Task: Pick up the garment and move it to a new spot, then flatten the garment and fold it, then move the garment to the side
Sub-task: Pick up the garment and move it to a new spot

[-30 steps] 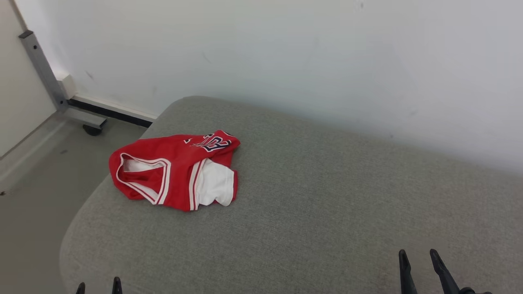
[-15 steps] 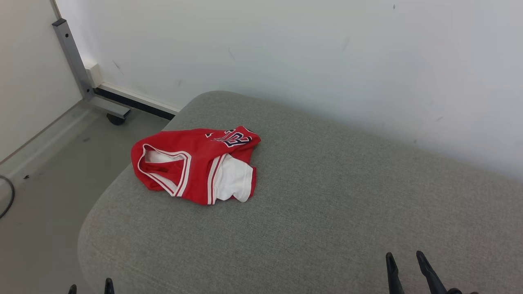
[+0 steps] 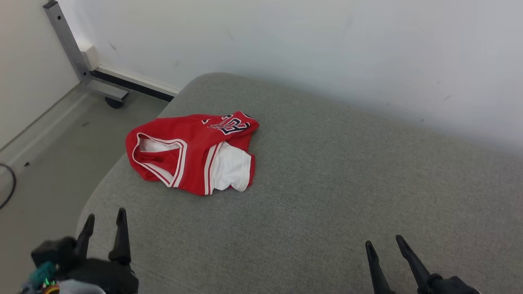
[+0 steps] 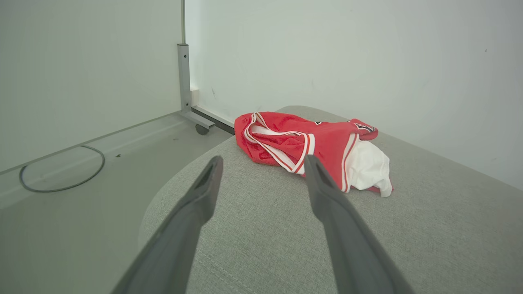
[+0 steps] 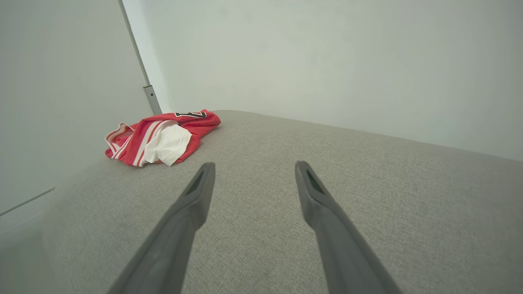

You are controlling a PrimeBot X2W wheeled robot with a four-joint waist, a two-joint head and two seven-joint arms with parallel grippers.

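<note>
Pick-up not yet begun: the crumpled red garment lies left of centre on the grey cushion, left gripper and right gripper low in frame with fingers spread, empty; next, the left should reach up-frame and pinch its near edge.

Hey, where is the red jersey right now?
In the head view the crumpled red-and-white jersey lies near the far left corner of the grey fabric cushion, ahead of the open left gripper and apart from it.
</note>
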